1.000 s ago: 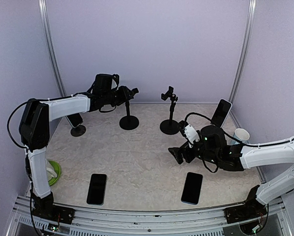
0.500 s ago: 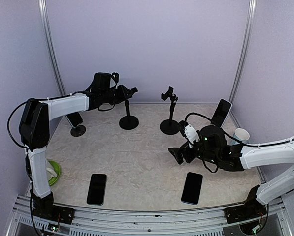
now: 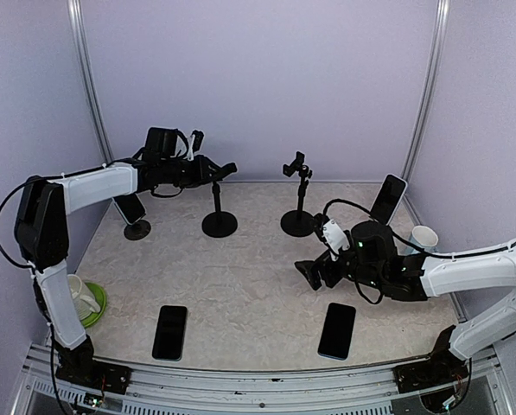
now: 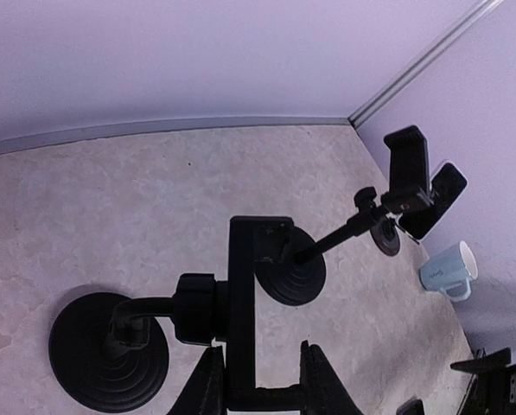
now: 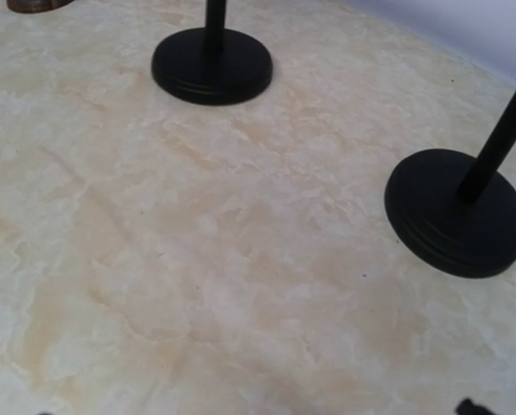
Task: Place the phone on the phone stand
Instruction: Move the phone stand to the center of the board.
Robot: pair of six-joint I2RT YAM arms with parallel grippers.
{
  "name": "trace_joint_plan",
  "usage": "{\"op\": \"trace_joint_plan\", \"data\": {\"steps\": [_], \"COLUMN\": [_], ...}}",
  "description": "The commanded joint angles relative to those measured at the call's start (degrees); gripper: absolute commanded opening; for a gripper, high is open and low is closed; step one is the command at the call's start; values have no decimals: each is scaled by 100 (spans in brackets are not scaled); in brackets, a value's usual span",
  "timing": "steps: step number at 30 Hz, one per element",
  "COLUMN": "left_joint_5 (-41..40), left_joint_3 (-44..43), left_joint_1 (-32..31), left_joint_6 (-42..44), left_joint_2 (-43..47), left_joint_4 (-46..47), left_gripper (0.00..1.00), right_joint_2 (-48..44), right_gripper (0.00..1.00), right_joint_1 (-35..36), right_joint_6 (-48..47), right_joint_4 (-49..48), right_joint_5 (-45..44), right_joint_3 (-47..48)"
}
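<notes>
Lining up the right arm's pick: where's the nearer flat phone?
Top view: phone lies flat by the near edge, right of centre, close to the right tool.

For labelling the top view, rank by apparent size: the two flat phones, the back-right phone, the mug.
1. Left flat phone and right flat phone, alike.
2. Back-right phone, though it is farther off.
3. Mug.

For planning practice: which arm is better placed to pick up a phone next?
Right. The open right gripper hangs near the flat black phone; the left gripper clamps the black phone stand.
</notes>
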State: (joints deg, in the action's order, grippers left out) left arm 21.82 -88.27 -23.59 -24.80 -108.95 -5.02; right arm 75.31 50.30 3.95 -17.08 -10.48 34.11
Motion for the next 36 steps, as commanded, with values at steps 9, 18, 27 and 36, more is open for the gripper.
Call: {"op": "trace_joint_plan", "data": {"steps": [9,18,27,36], "left_joint_5": [2148,2669,2247,1550], "left_joint_3": [696,620,337,506], "left_joint_1": [-70,-116,-84,-176], "left_joint_6": [1661,2465,2694,2563], "left_joint_2": [808,845,702,881], "left_joint_4": [-221,-614,-1157,-1265], "left_gripper": [21,29,39,41], "right_joint_2": [219,274,283,291], "right_gripper": [100,100,100,100], "right_joint_1": [-59,-58,-57,-62], "right_joint_6": [41,36,36,35], "right_joint_4": [-76,-96,-97,-87], "right_joint_5": [82,89,116,118], "right_joint_3": [43,50,50,55]}}
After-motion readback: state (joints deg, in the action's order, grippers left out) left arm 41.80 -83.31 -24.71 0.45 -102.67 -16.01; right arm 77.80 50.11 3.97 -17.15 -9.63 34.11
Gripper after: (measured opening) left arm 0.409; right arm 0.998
